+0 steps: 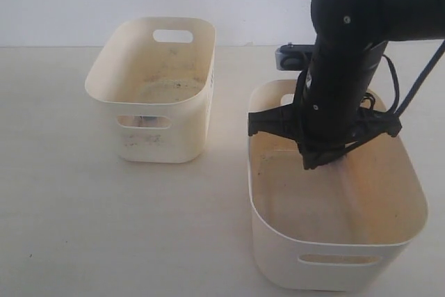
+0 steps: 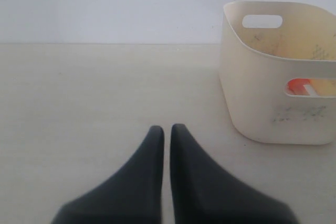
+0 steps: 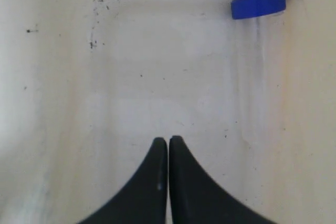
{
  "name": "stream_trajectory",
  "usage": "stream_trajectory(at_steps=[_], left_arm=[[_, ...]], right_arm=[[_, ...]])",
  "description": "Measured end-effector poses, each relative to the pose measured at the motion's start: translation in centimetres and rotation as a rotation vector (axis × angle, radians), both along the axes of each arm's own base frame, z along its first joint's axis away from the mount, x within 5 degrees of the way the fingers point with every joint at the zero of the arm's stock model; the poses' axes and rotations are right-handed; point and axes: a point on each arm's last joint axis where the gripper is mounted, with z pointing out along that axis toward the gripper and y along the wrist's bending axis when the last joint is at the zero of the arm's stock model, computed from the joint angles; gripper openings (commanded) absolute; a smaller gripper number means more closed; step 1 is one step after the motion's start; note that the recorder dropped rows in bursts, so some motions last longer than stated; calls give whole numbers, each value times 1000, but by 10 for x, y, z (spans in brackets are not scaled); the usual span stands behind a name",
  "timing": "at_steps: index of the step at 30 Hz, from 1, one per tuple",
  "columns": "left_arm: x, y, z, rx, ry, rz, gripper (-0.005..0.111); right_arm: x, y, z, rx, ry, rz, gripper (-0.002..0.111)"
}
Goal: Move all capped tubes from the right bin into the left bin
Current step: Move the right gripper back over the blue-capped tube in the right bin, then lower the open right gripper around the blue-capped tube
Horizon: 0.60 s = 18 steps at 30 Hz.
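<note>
Our right tool (image 3: 168, 141) sits pressed together, empty, inside the right bin (image 1: 278, 255) near a blue-capped tube (image 3: 258, 4); our left tool (image 2: 167, 128) is together too, above the worktop (image 2: 79, 103).

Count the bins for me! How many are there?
2. The small bin is on the left. The big bin is on the right, nearer the camera. No others seem to be hidden.
</note>
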Motion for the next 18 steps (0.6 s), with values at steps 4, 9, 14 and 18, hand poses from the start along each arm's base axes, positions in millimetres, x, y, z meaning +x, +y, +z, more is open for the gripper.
stream_trajectory(at_steps=[4, 9, 14, 18], left_arm=[[0, 0, 0, 0, 0, 0, 4], [0, 0, 0, 0, 0, 0, 4], [0, 0, 0, 0, 0, 0, 4], [0, 0, 0, 0, 0, 0, 4]], right_arm=[[4, -3, -3, -11, 2, -5, 0], [12, -15, -4, -7, 10, -24, 0], [13, -14, -4, 10, -3, -15, 0], [14, -13, -4, 21, -16, -16, 0]])
